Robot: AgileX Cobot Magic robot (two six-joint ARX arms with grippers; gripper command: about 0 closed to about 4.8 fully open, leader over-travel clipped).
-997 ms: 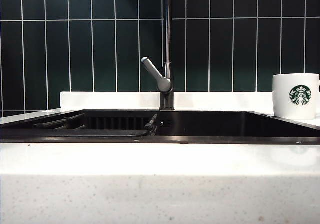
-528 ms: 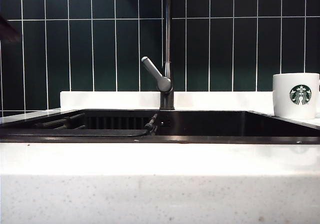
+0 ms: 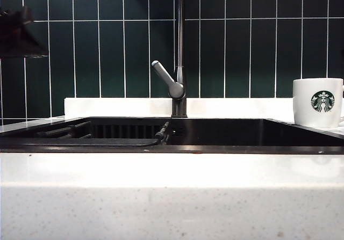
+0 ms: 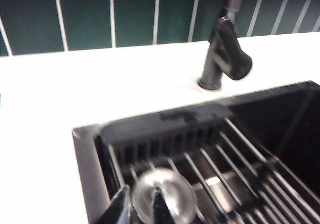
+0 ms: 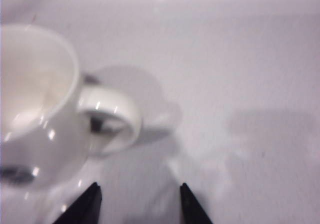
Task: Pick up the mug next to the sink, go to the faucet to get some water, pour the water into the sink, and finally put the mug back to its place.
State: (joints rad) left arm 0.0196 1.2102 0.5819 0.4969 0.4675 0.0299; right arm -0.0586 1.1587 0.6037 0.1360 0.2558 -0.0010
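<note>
The mug (image 5: 37,108) stands upright on the white counter (image 5: 240,83) just beyond my right gripper (image 5: 137,204), whose fingers are spread and empty. My left gripper (image 4: 140,209), fingers slightly parted around nothing, hangs over the sink (image 4: 90,159); the faucet (image 4: 225,53) rises behind.

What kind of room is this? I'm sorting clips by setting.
Most likely a kitchen counter: a black sink set in white stone, a tall faucet against dark green tiles, and a mug beside the basin.
</note>
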